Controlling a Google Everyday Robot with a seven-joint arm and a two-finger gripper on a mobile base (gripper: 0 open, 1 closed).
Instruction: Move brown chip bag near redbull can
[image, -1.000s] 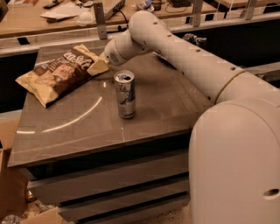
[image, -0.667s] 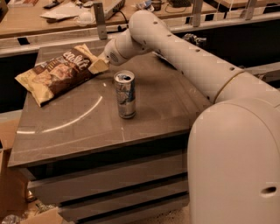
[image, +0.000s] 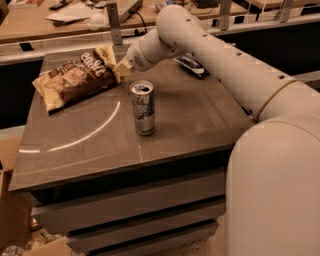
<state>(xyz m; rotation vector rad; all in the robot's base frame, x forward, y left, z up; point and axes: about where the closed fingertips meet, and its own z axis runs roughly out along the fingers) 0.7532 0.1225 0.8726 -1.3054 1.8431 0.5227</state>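
The brown chip bag (image: 75, 77) lies flat at the back left of the grey table (image: 190, 120), dark brown in the middle with tan-yellow ends and white lettering. My gripper (image: 120, 71) is at the bag's right end, shut on its tan corner, with the arm reaching in from the right. The redbull can (image: 143, 107) stands upright near the table's middle, in front of the gripper and a little to its right, about a can's height from the bag.
A small dark blue bag (image: 190, 64) lies at the back of the table, partly under my arm. A wooden counter (image: 30, 22) with papers runs behind, with metal posts (image: 113, 22) at the table's rear. A cardboard box (image: 12, 210) sits at lower left.
The gripper has shifted a little to the right, and the brown chip bag has slid with it toward the can. The can has not moved.
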